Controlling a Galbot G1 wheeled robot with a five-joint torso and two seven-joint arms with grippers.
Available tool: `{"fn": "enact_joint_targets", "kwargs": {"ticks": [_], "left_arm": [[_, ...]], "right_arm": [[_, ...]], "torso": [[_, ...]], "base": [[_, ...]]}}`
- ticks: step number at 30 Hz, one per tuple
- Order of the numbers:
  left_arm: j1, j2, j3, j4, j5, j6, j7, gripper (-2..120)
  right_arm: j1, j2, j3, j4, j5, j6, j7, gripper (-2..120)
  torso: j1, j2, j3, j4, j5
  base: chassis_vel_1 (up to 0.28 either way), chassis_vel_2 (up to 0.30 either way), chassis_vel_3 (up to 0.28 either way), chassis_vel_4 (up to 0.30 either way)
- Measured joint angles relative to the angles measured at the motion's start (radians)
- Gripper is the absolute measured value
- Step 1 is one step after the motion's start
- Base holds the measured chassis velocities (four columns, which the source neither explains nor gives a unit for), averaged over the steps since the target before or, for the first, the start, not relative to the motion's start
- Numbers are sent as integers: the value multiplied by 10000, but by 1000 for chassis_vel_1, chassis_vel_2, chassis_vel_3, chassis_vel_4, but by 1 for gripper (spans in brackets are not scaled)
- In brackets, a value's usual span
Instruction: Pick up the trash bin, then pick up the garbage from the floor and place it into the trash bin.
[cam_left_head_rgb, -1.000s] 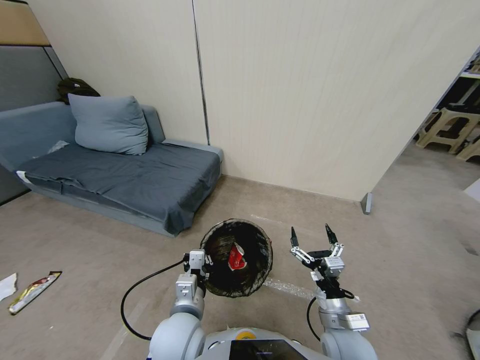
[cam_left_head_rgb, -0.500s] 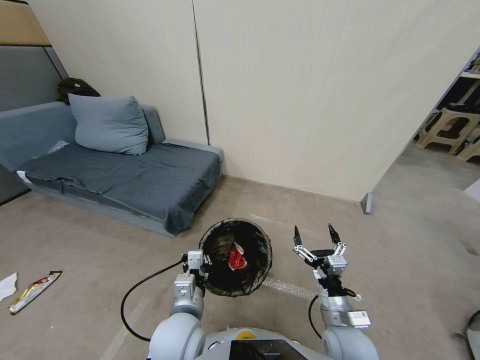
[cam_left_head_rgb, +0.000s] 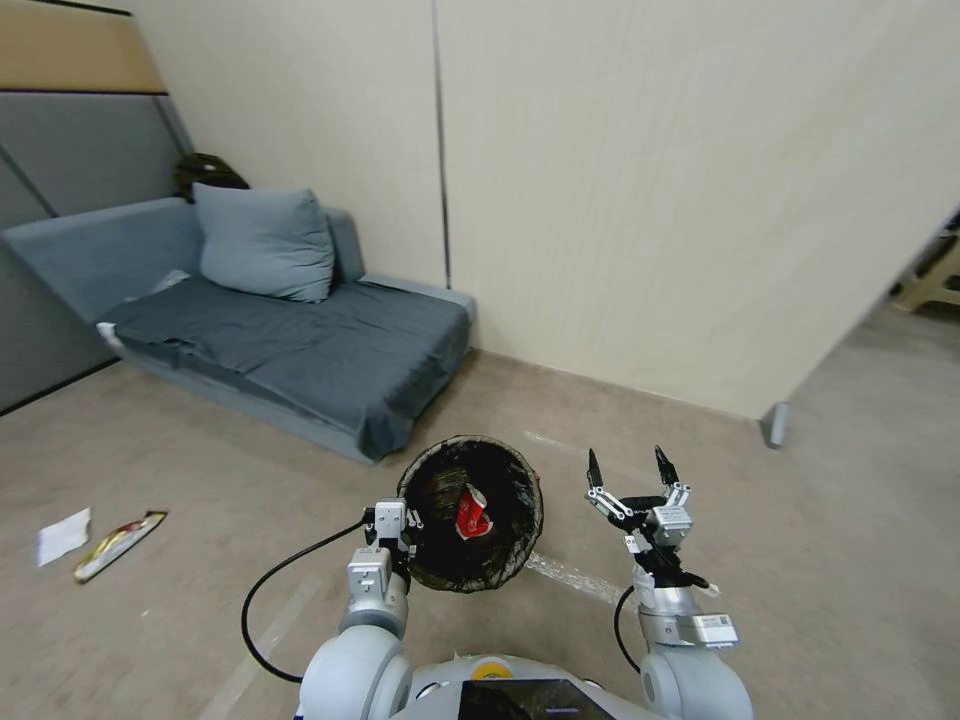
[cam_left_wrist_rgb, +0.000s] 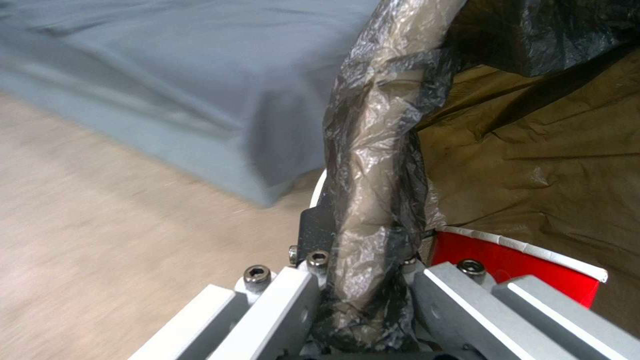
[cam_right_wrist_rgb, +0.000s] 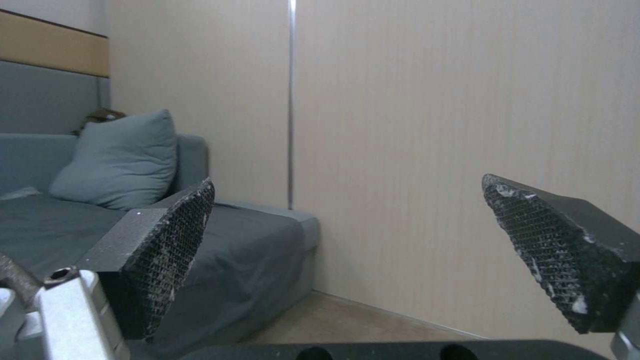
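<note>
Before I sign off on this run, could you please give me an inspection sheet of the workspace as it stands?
Surface: beige floor, with a strip of clear tape near the robot.
Job's things: trash bin held off the floor, dark-lined, a red-and-white cup inside; a snack wrapper and white tissue lie on the floor to the left.
Clutter: nothing seen beyond that litter.
Grippers: left tool clamped on the bin's rim; right tool open, empty, beside the bin.
Cables: black cable loops from the left arm.
Surroundings: grey sofa with a pillow, beige wall panels.
</note>
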Motion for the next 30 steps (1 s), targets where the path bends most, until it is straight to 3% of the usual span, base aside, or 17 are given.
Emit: {"fn": "enact_joint_targets", "kwargs": {"ticks": [30], "left_arm": [[57,-45,-47,-118,79,18,14,0]], "right_arm": [[424,-2,99,-76,-192,-144,270,100]], "torso": [[0,0,0,1,0]], "base": [[127,127,129,122]]}}
